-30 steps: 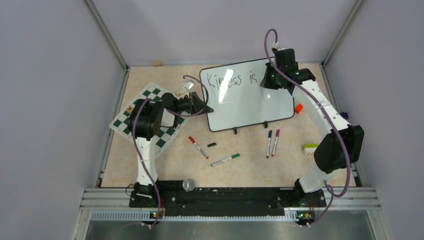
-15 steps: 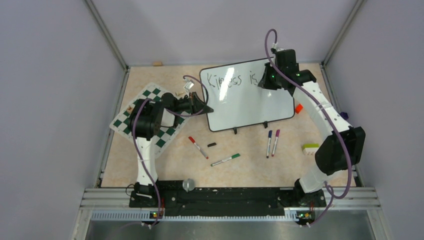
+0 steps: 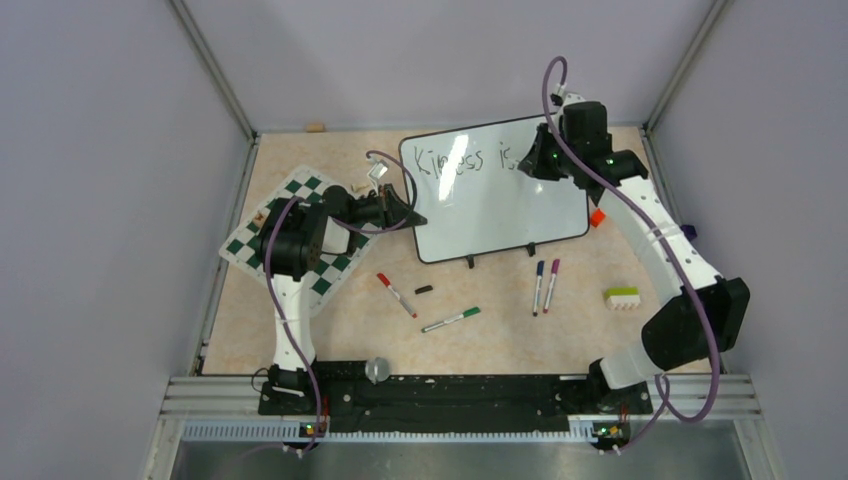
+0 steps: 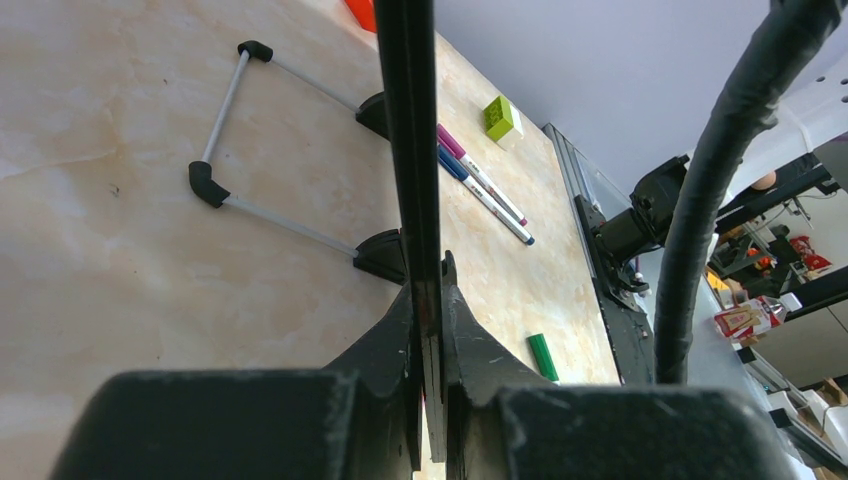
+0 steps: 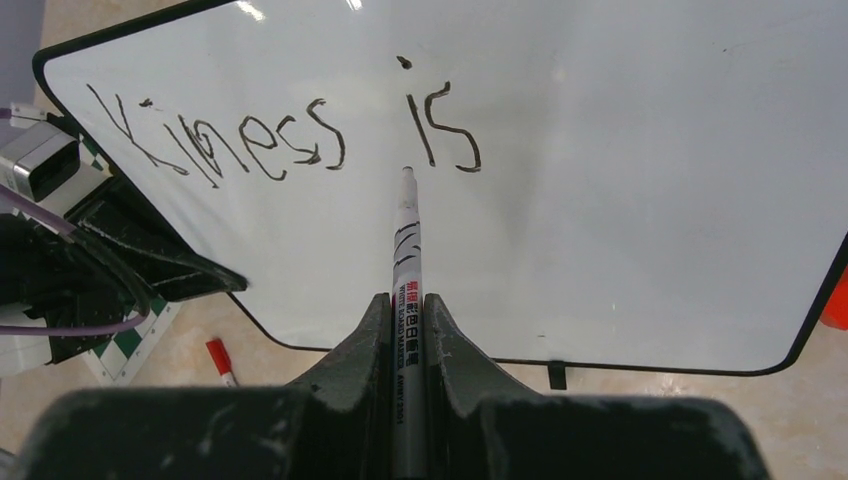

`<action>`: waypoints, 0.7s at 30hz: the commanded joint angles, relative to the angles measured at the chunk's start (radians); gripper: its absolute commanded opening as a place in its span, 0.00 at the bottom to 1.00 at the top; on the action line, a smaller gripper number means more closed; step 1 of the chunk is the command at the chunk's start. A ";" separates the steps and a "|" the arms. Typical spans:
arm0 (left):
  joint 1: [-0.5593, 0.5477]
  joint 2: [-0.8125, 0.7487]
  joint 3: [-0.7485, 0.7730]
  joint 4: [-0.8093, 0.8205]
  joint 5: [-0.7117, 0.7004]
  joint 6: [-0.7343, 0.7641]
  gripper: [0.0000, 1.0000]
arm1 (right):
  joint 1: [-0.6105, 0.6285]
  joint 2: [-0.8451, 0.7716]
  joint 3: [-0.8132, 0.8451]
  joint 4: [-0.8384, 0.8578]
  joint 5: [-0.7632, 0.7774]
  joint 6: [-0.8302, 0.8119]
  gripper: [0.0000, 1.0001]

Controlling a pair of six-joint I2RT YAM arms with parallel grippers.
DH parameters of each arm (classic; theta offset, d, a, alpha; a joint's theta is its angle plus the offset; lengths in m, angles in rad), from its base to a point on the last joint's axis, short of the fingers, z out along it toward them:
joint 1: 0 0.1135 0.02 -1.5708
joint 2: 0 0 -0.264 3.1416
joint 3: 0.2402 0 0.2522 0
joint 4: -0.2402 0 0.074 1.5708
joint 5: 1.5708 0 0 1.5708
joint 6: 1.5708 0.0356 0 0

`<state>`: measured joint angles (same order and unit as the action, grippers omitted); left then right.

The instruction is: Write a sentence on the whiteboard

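Note:
The whiteboard [image 3: 500,205] stands tilted at the back middle of the table. Black marker words on it read "Kiness is" [image 5: 300,140] in one line. My left gripper [image 3: 412,219] is shut on the board's left edge [image 4: 410,150], seen edge-on in the left wrist view. My right gripper [image 3: 540,165] is shut on a white marker [image 5: 405,260] over the board's upper right. The marker's tip [image 5: 407,172] points just below and left of "is"; I cannot tell whether it touches the board.
A green-and-white chess mat [image 3: 300,235] lies left of the board. On the table in front lie a red marker [image 3: 397,295], a black cap [image 3: 424,289], a green marker [image 3: 450,319], blue and purple markers [image 3: 545,285], and a green-and-white block [image 3: 621,297]. An orange piece [image 3: 598,216] lies right of the board.
My right arm has swung right, its elbow moving out and down, and the gripper has shifted slightly right along the board's top. The left arm and board have not moved.

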<state>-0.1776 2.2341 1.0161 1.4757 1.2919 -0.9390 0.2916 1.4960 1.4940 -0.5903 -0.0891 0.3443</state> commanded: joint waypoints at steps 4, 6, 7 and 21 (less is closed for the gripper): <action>0.000 -0.040 -0.013 0.144 0.038 0.097 0.02 | -0.009 -0.083 -0.066 0.040 0.041 0.002 0.00; 0.000 -0.039 -0.010 0.144 0.048 0.095 0.09 | -0.009 -0.104 -0.087 0.039 0.068 0.000 0.00; 0.000 -0.040 -0.008 0.144 0.049 0.094 0.10 | -0.008 -0.113 -0.097 0.039 0.077 0.000 0.00; 0.000 -0.050 -0.007 0.144 0.050 0.088 0.23 | 0.156 -0.109 -0.112 0.049 0.205 -0.114 0.00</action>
<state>-0.1780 2.2337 1.0134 1.5055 1.3060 -0.8875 0.3946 1.4036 1.3659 -0.5751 0.0780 0.2714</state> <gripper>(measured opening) 0.210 0.088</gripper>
